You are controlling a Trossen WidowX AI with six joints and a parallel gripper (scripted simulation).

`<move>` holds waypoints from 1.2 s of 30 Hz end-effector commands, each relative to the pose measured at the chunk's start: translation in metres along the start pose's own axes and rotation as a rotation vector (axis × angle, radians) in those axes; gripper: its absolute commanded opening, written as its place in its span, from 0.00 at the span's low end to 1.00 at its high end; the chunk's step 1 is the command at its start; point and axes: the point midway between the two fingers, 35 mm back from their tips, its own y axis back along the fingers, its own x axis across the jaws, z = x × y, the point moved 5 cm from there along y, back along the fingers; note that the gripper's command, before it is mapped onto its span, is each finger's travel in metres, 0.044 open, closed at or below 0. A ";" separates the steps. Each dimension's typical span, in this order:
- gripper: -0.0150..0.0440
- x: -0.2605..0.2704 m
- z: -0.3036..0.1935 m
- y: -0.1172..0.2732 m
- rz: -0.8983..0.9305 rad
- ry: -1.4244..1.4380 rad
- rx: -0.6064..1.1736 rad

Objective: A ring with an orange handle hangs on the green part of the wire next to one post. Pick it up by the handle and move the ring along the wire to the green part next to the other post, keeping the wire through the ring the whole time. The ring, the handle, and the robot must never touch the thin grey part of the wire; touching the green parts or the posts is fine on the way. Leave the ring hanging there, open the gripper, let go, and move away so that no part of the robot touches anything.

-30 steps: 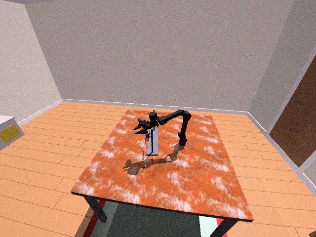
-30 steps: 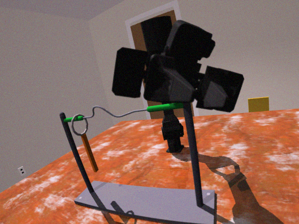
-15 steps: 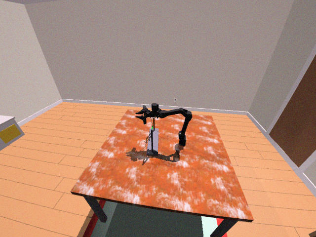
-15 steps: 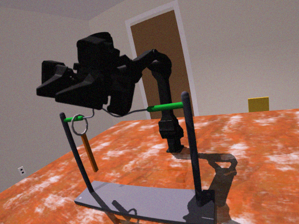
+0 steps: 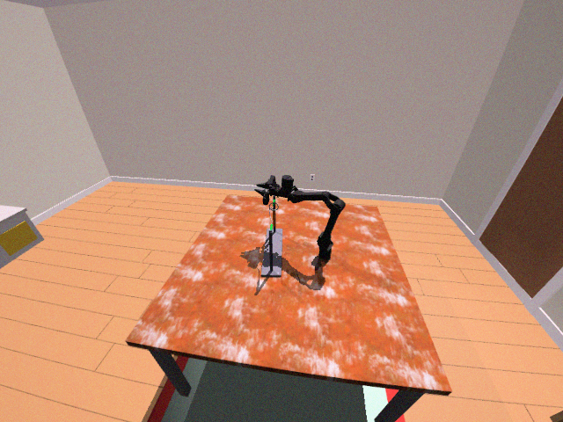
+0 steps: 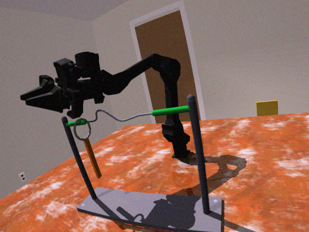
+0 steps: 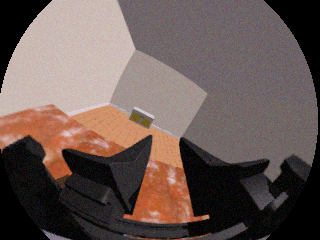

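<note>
The grey ring [image 6: 74, 129] hangs around the green part [image 6: 71, 123] beside the far post [image 6: 78, 157], near that part's inner end. Its orange handle [image 6: 92, 157] hangs down, slightly tilted, above the base. The other green part [image 6: 171, 110] meets the near post [image 6: 198, 150]. The thin grey wire [image 6: 119, 120] bends between them. My gripper [image 5: 255, 187] [image 6: 23, 99] [image 7: 166, 139] is partly open, with nothing between its fingers. It is above the wire's height, pointing past the wire away from the arm's base. Its lower housing looks close above the ring; the exact gap is unclear.
The grey base plate [image 5: 278, 240] [image 6: 112, 195] carries both posts on the orange-and-white table [image 5: 236, 336] [image 6: 269, 174]. My forearm reaches over the wire frame from the arm's base side. A cabinet [image 7: 141, 117] stands away from the table.
</note>
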 end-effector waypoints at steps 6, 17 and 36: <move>0.53 -0.071 -0.024 0.041 -0.174 0.018 0.019; 0.53 -0.108 -0.050 0.075 -0.305 0.086 0.061; 0.53 -0.041 -0.191 0.120 -0.045 -0.100 0.132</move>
